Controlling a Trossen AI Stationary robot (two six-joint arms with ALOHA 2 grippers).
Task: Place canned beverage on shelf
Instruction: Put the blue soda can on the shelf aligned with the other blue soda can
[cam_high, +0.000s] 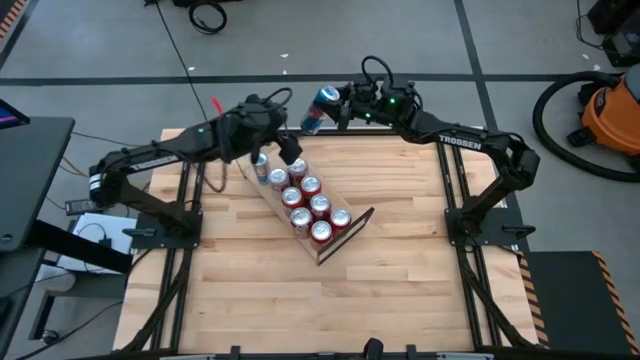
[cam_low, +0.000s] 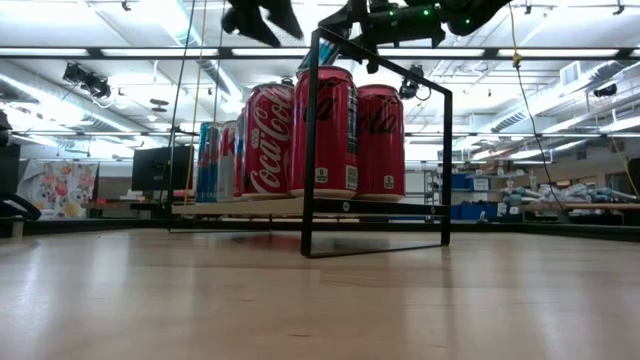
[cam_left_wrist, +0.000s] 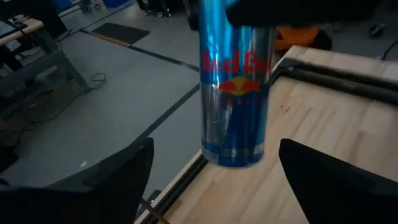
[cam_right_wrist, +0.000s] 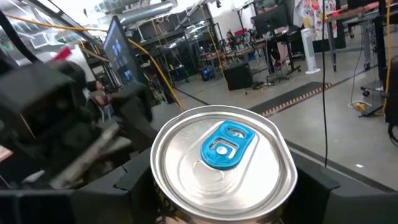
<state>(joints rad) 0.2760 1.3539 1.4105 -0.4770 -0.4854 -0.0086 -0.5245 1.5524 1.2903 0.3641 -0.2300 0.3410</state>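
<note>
Red cans (cam_low: 325, 130) sit closest in the low view, standing in a row on the shelf (cam_high: 352, 226) behind its black wire end frame (cam_low: 375, 140).

Right tool (cam_high: 335, 105) is clamped on the blue-and-silver can (cam_high: 322, 108), carried in the air just past the counter's (cam_high: 400, 260) far edge, around 12 o'clock. Right wrist view looks at an angle onto the lid with its blue tab (cam_right_wrist: 226, 144), fingers dark on both sides of the can body.

Left tool (cam_high: 278, 140) hangs above the shelf's far end, fingers spread wide with nothing between them; the held can (cam_left_wrist: 234, 87) lines up in that gap from its wrist view, well ahead of it.

Key relation: shelf runs diagonally, long axis from about 10 to 4 o'clock. Its far end lies toward 7 o'clock from the held can. Red cans fill the near and middle stretch; one blue-and-silver can (cam_high: 260, 166) stands at the far end. Left arm is nearer the shelf, right arm has the can. Free spot likely at the far end, beside the blue-and-silver can, hard to confirm.
</note>
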